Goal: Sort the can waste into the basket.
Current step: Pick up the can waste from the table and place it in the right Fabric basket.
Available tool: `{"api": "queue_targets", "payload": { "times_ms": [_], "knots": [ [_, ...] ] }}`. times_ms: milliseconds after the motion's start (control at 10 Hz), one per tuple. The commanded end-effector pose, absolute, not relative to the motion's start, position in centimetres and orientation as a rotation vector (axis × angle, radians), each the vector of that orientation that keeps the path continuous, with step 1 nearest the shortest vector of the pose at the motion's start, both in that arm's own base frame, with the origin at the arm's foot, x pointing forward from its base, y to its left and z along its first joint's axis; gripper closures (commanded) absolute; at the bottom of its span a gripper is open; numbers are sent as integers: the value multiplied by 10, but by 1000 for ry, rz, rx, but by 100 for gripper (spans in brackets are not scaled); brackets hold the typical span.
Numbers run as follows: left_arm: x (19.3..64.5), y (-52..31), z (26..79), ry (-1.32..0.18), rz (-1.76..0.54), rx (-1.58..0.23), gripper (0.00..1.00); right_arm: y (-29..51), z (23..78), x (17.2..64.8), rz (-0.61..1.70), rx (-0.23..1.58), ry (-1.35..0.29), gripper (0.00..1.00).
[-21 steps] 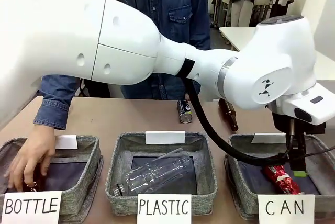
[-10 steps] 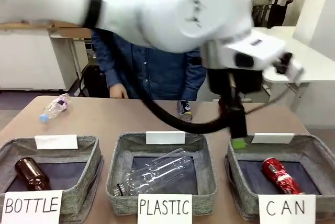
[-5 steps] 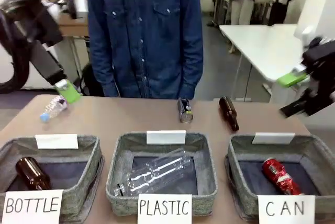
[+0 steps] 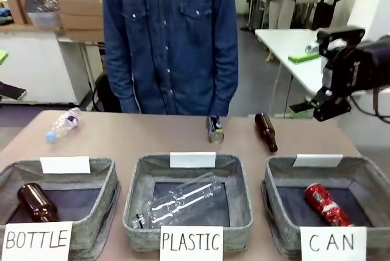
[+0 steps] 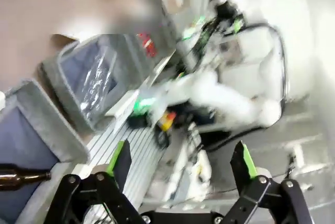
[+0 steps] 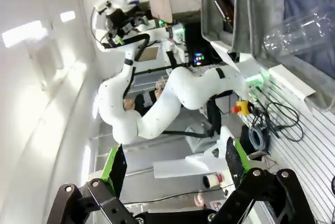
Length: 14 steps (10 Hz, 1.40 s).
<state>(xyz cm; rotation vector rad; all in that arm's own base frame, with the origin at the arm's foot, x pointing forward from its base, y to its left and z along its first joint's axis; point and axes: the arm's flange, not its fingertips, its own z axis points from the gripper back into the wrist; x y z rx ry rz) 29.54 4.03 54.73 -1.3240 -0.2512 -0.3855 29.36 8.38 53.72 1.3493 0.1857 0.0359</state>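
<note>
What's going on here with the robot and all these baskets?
A robot is sorting rubbish. The red can lies in the CAN basket; the dark can waits on the table near the person. The left gripper and right gripper are open, empty and up away from the table. A brown bottle and a plastic bottle lie loose too.

Black right pincer (image 6: 174, 157), green pads (image 6: 112, 165), white rounded arm (image 6: 175, 96) (dark joint band)
</note>
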Motion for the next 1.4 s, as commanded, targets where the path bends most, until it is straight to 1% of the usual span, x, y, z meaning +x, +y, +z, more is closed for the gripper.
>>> {"api": "queue_targets", "payload": {
  "times_ms": [0, 1300],
  "knots": [
    [305, 15, 561, -186, -508, -1209, 0, 89, 537, 280, 119, 1314, 183, 0],
    [305, 15, 561, -186, -508, -1209, 0, 89, 537, 280, 119, 1314, 183, 0]
  ]
}}
